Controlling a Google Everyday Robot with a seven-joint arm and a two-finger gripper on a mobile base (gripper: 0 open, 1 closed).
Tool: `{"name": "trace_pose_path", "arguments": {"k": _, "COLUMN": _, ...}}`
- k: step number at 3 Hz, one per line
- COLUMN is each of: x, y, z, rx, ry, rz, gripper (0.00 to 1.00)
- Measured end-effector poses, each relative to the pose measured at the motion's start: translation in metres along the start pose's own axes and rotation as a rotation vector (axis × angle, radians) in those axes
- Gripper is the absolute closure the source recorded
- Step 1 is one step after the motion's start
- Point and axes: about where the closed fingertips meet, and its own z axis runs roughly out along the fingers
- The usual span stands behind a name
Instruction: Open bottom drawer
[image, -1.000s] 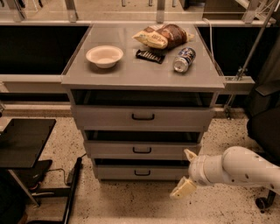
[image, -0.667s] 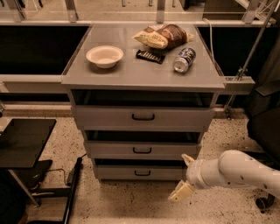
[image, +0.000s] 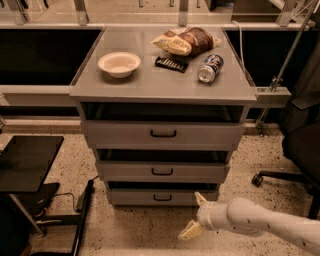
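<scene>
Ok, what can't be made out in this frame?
Camera view: the bottom drawer contents, hidden behind its front and the middle drawer.
Camera view: the arm behind the open gripper, low right of that drawer, cut off by the right edge.
Camera view: the can label, too small to read.
</scene>
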Motion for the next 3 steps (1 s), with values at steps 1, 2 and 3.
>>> {"name": "trace_pose_path", "arguments": {"k": 1, "x": 0.024, "y": 0.025, "z": 0.028, "rx": -0.039, "ry": -0.006, "rz": 0.057, "gripper": 0.00}}
{"name": "trace_pose_path", "arguments": {"k": 2, "x": 0.024, "y": 0.025, "z": 0.028, "rx": -0.039, "ry": -0.006, "rz": 0.057, "gripper": 0.00}}
{"name": "trace_pose_path", "arguments": {"k": 3, "x": 0.043, "y": 0.032, "z": 0.055, "rx": -0.064, "ry": -0.013, "rz": 0.067, "gripper": 0.00}}
